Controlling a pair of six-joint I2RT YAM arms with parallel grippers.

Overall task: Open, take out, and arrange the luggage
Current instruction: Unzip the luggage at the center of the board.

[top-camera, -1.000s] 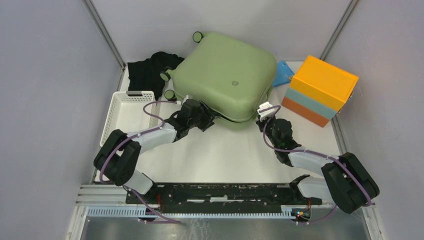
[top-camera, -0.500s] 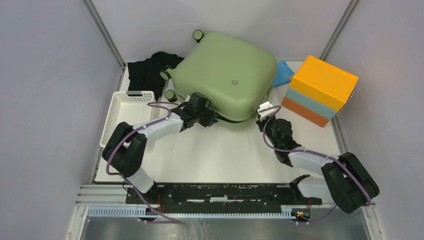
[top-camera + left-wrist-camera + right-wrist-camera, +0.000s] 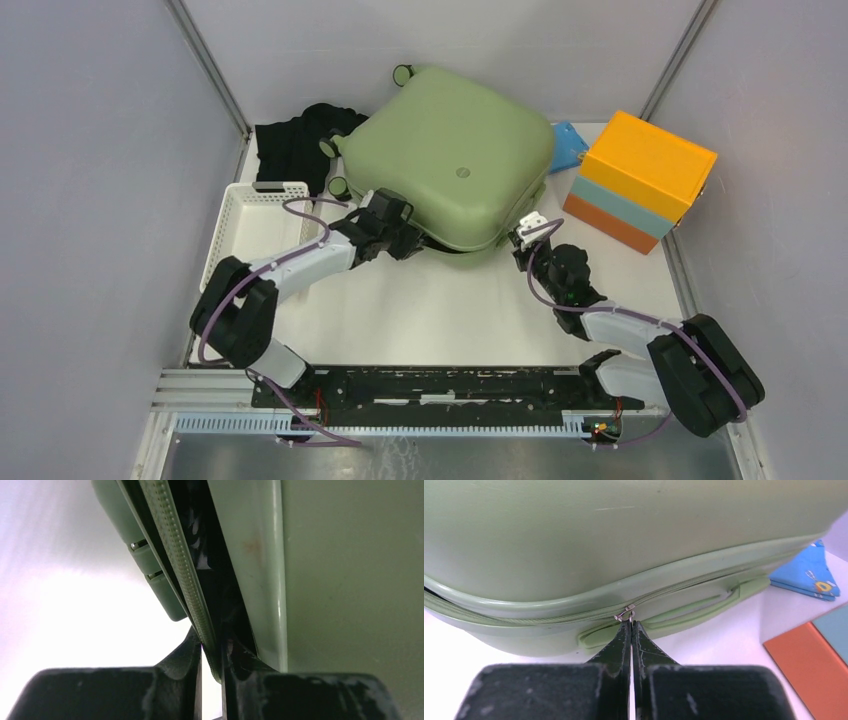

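I see the luggage (image 3: 450, 150), a smooth sage-green hard shell with rounded corners, lying flat on the white worktop (image 3: 450, 310). Its round lid badge is too small to read. At the luggage's near-left edge my left claw (image 3: 212, 652) is narrow, pinching the ribbed zip edge. At its near-right edge my right claw (image 3: 630, 625) is closed tip to tip under the metal zip pull (image 3: 625, 614). I cannot tell whether it grips the pull.

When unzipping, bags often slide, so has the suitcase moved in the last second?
Yes, slightly. From above, the suitcase has turned clockwise: its far wheel edged toward the orange box, its near edge toward the basket.
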